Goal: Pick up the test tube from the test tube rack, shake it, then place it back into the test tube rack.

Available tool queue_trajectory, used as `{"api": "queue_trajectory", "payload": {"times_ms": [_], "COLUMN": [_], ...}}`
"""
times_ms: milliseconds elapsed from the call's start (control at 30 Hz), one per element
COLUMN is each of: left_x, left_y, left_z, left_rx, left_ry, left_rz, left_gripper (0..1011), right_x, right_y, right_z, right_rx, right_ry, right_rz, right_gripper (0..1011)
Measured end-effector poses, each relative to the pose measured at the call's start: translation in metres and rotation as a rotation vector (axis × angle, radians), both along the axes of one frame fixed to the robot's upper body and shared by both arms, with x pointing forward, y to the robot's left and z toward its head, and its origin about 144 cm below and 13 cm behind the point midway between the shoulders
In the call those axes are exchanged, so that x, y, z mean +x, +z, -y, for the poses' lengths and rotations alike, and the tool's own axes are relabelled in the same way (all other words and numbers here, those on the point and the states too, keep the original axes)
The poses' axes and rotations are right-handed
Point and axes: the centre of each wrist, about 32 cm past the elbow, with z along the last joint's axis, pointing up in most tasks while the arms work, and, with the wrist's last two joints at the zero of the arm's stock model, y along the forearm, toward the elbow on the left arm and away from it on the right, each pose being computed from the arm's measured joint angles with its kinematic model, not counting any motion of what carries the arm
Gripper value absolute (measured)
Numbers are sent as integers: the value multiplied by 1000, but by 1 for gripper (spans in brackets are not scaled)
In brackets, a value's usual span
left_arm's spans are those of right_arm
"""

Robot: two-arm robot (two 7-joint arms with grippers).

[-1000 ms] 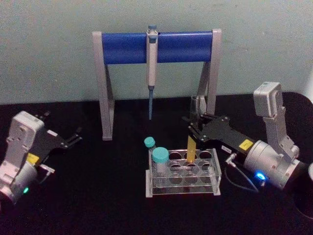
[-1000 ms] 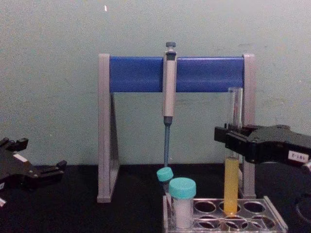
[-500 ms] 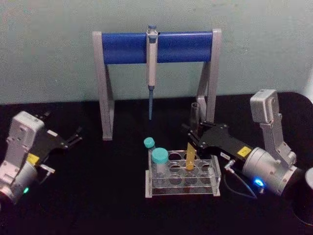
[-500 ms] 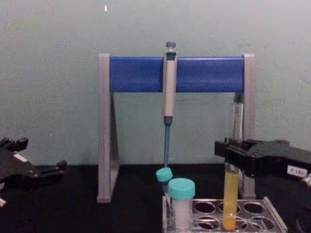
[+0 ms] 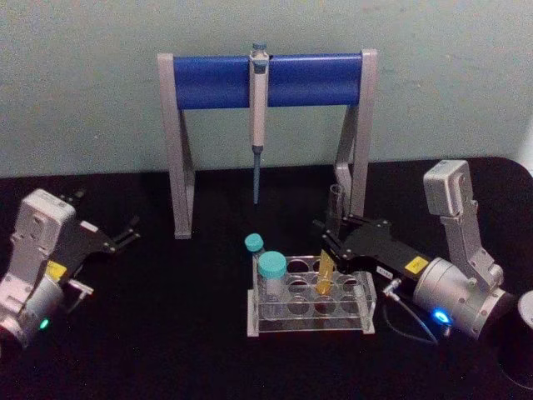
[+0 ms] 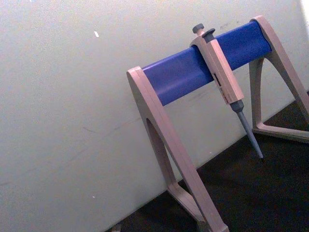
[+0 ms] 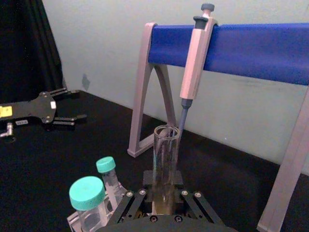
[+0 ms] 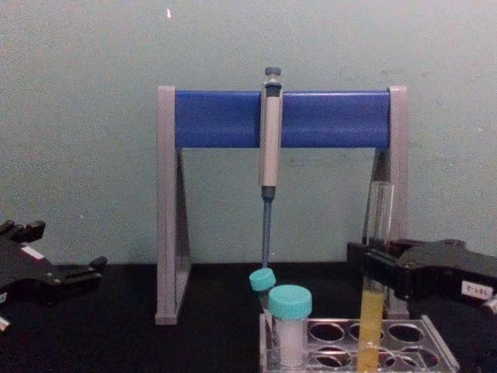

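Observation:
The test tube (image 5: pixel 331 218) stands upright with its yellow-orange lower part (image 8: pixel 370 325) down in a back-row hole of the clear test tube rack (image 5: pixel 310 326). My right gripper (image 5: pixel 327 238) is shut on the tube at mid-height, just above the rack's top plate (image 8: pixel 437 347). In the right wrist view the open glass mouth (image 7: pixel 165 131) rises out of the right gripper (image 7: pixel 163 191). My left gripper (image 5: pixel 110 212) rests open at the far left of the table, away from the rack.
Two teal-capped tubes (image 5: pixel 272 267) (image 5: pixel 254 243) stand at the rack's left end. Behind the rack stands a tall grey stand with a blue crossbar (image 5: pixel 268 80), and a grey-blue pipette (image 5: pixel 258 117) hangs from it. A dark object (image 5: pixel 526 333) sits at the right edge.
My right gripper has come down with the test tube, and the tube's bottom has gone from above the rack's top plate into a hole. The left arm has not moved.

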Motion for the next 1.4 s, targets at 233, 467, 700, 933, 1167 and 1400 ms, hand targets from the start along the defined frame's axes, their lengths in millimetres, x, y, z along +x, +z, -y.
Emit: {"api": "queue_trajectory", "payload": {"times_ms": [233, 467, 700, 933, 1167, 1400], "left_x": [0, 0, 0, 0, 0, 0], "left_y": [0, 0, 0, 0, 0, 0], "left_z": [0, 0, 0, 0, 0, 0], "left_rx": [0, 0, 0, 0, 0, 0], "left_ry": [0, 0, 0, 0, 0, 0], "left_rz": [0, 0, 0, 0, 0, 0], "left_gripper": [1010, 1009, 1010, 1010, 1010, 1010], "right_x": [0, 0, 1, 1, 1, 1], "right_y": [-3, -5, -6, -6, -6, -5], "right_z": [0, -2, -3, -3, -3, -3], "right_rx": [-8, -13, -18, -27, -25, -24], "right_ry": [-1, -1, -1, -4, -4, -4], "right_rz": [-13, -22, -29, -29, -29, -28], "right_gripper": [234, 234, 234, 234, 238, 443]}}
